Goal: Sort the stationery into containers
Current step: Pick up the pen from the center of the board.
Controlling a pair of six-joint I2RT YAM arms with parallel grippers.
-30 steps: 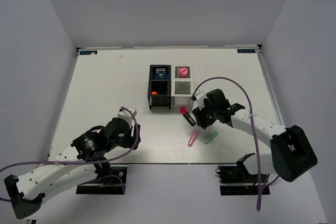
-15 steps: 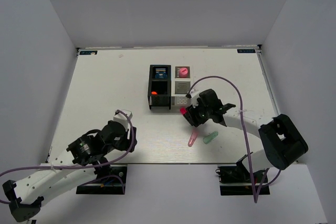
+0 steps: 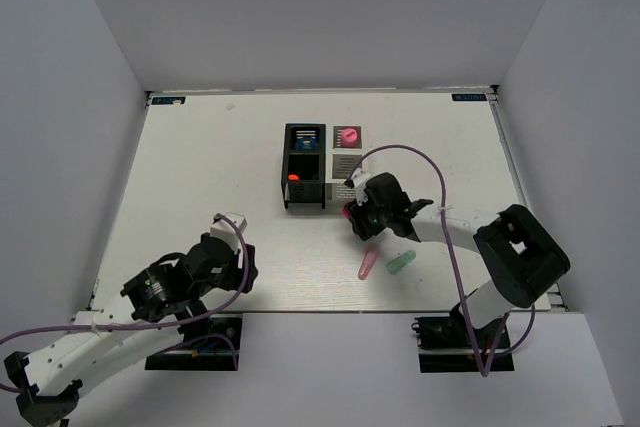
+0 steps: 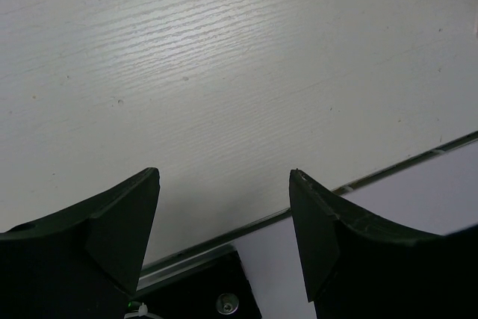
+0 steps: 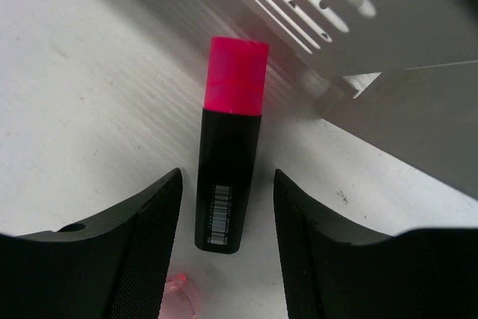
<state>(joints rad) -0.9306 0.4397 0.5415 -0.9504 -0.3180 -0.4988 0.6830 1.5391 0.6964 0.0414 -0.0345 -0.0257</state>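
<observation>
On the worktop (image 3: 200,167) the black organiser (image 3: 303,203) and white organiser (image 3: 346,152) stand joined; my left claw (image 4: 224,171) hangs wide and empty near the front edge. My right claw (image 5: 228,173) straddles the red-capped black marker (image 5: 228,151), jaws parted with a gap each side, gripping nothing; the marker lies flat just before the white organiser's slotted wall. I judge it light, rigid, smooth, prone to rolling: grip mid-barrel.
</observation>
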